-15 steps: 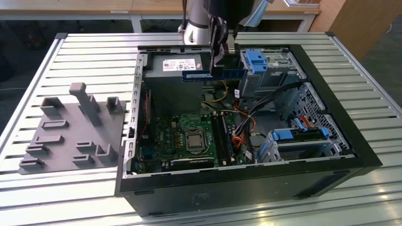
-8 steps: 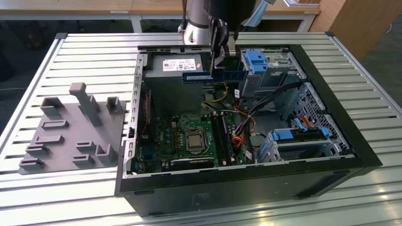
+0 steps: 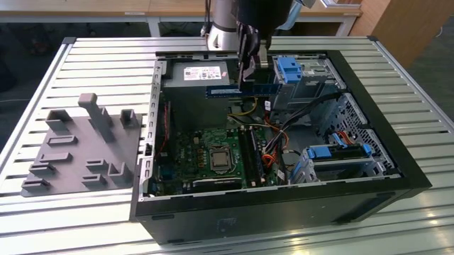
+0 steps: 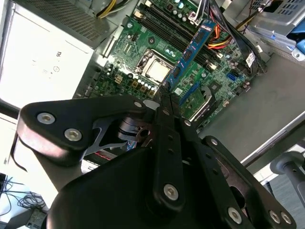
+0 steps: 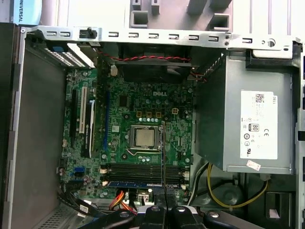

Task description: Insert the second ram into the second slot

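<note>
My gripper point(image 3: 250, 81) is clamped on the memory stick point(image 3: 225, 91), near its middle I think; it looks light, stiff and fragile, best held by its long edges.

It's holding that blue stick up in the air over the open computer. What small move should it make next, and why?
Probably ease it down toward the memory slots. The gripper is shut on the second ram, which hangs well above the motherboard, not yet touching any slot.
</note>
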You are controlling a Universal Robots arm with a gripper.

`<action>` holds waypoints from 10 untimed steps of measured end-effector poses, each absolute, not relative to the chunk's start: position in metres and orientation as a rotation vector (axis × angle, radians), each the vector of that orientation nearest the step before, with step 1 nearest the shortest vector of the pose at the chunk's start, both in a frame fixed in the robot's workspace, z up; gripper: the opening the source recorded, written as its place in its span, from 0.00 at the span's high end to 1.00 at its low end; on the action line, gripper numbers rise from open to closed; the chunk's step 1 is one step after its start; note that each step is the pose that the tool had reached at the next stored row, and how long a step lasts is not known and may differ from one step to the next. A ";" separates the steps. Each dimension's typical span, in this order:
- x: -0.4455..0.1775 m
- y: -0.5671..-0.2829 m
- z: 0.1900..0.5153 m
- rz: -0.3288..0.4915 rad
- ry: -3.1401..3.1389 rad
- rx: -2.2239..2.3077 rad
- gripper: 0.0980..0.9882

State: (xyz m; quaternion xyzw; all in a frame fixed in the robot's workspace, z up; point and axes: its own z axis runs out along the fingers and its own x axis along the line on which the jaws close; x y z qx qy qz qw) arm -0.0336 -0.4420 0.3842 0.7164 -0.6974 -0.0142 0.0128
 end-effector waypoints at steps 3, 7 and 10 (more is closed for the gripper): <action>-0.034 -0.446 0.384 -0.044 -2.173 2.233 0.98; -0.034 -0.451 0.384 -0.044 -2.173 2.233 0.98; -0.034 -0.453 0.384 -0.044 -2.173 2.233 0.98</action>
